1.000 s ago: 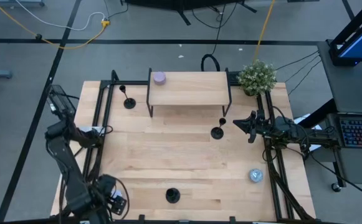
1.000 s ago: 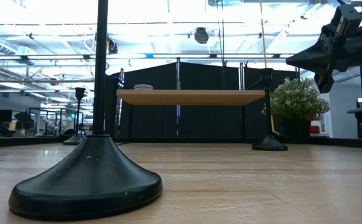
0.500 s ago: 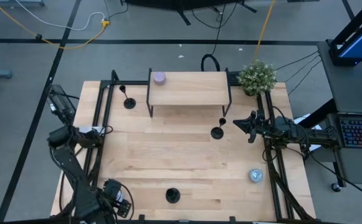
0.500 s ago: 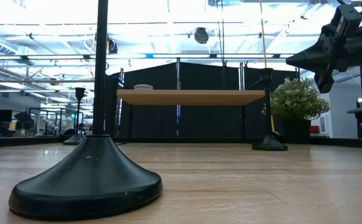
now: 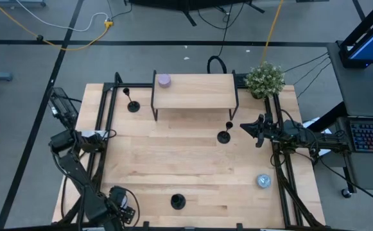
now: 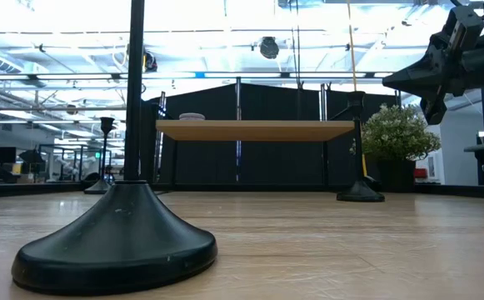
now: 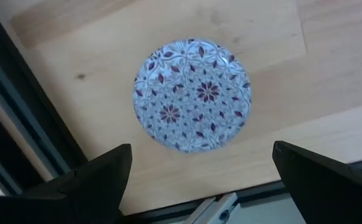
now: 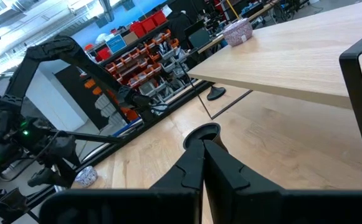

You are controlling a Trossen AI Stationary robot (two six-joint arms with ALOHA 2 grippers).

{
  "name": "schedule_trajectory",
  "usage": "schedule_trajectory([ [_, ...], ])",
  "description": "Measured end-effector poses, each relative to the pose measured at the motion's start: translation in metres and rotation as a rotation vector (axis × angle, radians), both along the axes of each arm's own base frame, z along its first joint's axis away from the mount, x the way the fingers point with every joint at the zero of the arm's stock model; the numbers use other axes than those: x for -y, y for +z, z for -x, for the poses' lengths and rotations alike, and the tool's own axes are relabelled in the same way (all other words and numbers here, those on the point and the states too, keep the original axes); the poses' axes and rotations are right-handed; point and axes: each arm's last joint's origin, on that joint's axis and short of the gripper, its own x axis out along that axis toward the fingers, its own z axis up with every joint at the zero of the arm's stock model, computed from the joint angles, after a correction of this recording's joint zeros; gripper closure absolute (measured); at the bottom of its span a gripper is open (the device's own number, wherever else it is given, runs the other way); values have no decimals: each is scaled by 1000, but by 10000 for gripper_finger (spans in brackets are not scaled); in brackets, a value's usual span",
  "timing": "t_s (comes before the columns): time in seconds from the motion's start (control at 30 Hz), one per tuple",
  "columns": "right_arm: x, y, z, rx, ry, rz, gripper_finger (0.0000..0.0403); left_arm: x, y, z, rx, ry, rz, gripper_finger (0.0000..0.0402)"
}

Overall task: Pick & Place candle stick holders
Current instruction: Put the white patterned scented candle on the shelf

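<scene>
Dark left gripper (image 7: 199,180) gapes wide above patterned tin (image 7: 193,93); right gripper (image 8: 204,163) closed, empty

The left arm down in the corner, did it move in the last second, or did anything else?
Yes. The left gripper came down toward the table. It hangs open over a patterned candle tin. The right gripper, shut, and all three holders stayed put.
</scene>
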Motion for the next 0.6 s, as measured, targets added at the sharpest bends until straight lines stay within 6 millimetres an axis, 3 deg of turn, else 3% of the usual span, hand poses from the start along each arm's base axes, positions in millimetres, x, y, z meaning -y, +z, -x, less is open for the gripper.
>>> schedule_trajectory([
  [0.6, 0, 0, 0, 0, 0, 0, 403, -12, -26, 1, -2, -31, -10, 9],
])
